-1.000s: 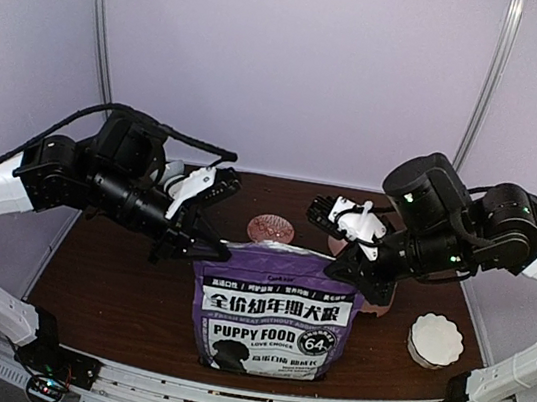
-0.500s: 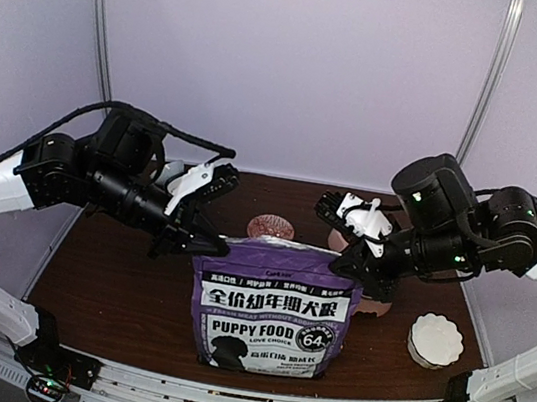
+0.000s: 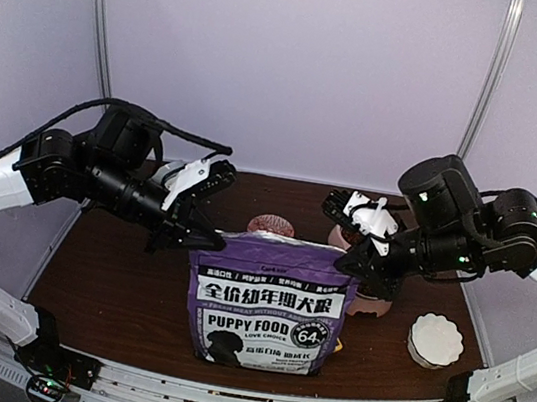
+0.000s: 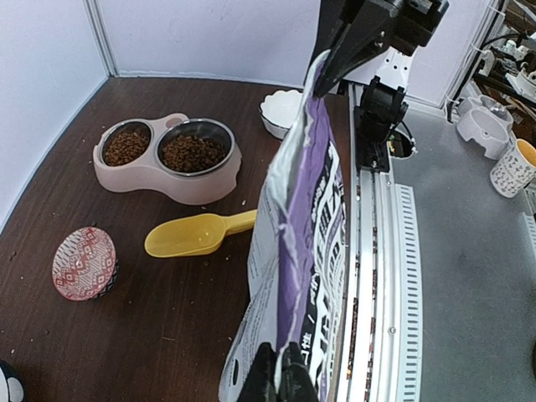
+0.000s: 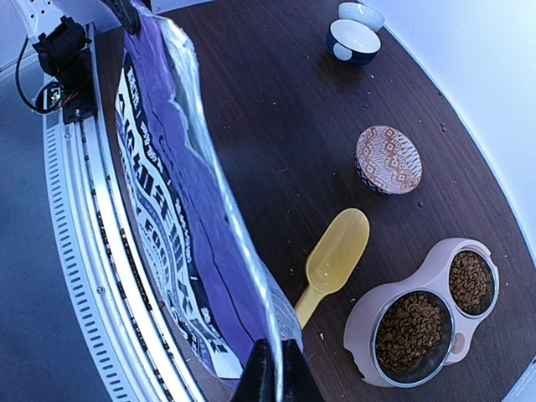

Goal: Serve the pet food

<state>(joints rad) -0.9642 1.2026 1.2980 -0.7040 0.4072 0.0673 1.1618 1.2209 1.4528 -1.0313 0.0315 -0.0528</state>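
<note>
Nearest to you, the bag (image 3: 268,307) stands tall by the near edge of the surface (image 4: 126,335), printed face toward you. The left fingers (image 4: 260,381) are pressed together on one top corner and the right fingers (image 5: 260,381) on the other, so its top edge is stretched left to right between them. You can't tell whether its bottom rests on the surface.

Just behind it the yellow scoop (image 4: 193,236) lies flat and looks empty.

Further back on the right, the pet food (image 4: 193,153) sits as a brown heap in each steel bowl of the pink feeder (image 4: 163,180). A heap points nowhere in particular. The pair lines up along the feeder's long axis, which runs roughly front to back at a slant.

With both bowls filled, the serving itself looks done. What seems left is setting the bag down and letting go. A few loose pellets lie scattered around the feeder.

Beyond the scoop sits a small patterned dish (image 4: 84,264).
</note>
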